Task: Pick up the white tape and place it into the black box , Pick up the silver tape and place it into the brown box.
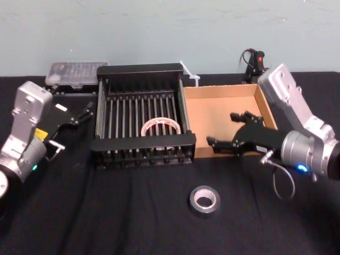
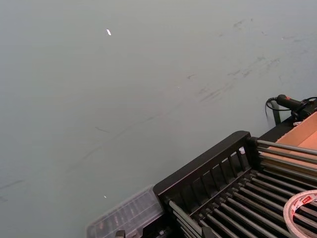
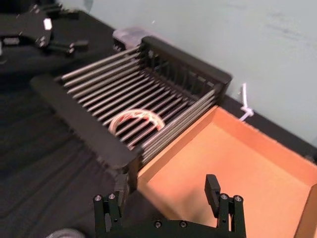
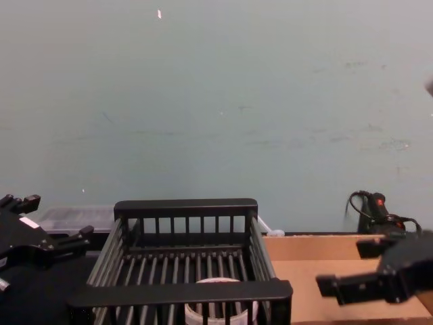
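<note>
A small, dull grey-silver tape roll [image 1: 204, 200] lies flat on the black cloth counter [image 1: 133, 212], in front of both boxes. The smooth white tape ring [image 1: 160, 127] rests on the thin bars inside the black slatted crate [image 1: 143, 141]. The right end effector [image 1: 221, 128], fingers spread wide, hangs over the near wall of the brown cardboard tray [image 1: 212, 114]. The left end effector [image 1: 85, 112] sits beside the crate and looks open too.

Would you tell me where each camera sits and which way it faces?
Head: high, looking down on black box, brown box, silver tape; left gripper, right gripper flank them.
Left wrist: left arm, facing the wall past the black box's corner.
Right wrist: over the brown box, facing the black box; own fingers.
Chest: low, facing the wall; both grippers.
Shared: white tape, in all four.
</note>
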Motion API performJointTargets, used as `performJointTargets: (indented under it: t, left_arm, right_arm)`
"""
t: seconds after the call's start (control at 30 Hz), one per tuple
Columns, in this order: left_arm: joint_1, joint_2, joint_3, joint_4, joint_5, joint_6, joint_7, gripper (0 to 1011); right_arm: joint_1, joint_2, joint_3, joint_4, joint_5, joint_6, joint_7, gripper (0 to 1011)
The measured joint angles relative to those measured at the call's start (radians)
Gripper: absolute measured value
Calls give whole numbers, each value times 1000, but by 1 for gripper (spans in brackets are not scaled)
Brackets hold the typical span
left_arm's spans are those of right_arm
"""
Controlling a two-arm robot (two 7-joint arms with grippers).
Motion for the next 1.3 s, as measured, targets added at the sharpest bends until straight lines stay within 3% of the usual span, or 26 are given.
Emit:
performJointTargets:
  t: [0.57,1.3]
  left_arm:
    - [0,0,0,0,0,0,0,1001]
    - [0,0,0,0,0,0,0,1001]
  right_arm:
    - [-74,59,-32,-57,5,27,31,1000]
    - [-69,80,-89,-48,7,45,72,1002]
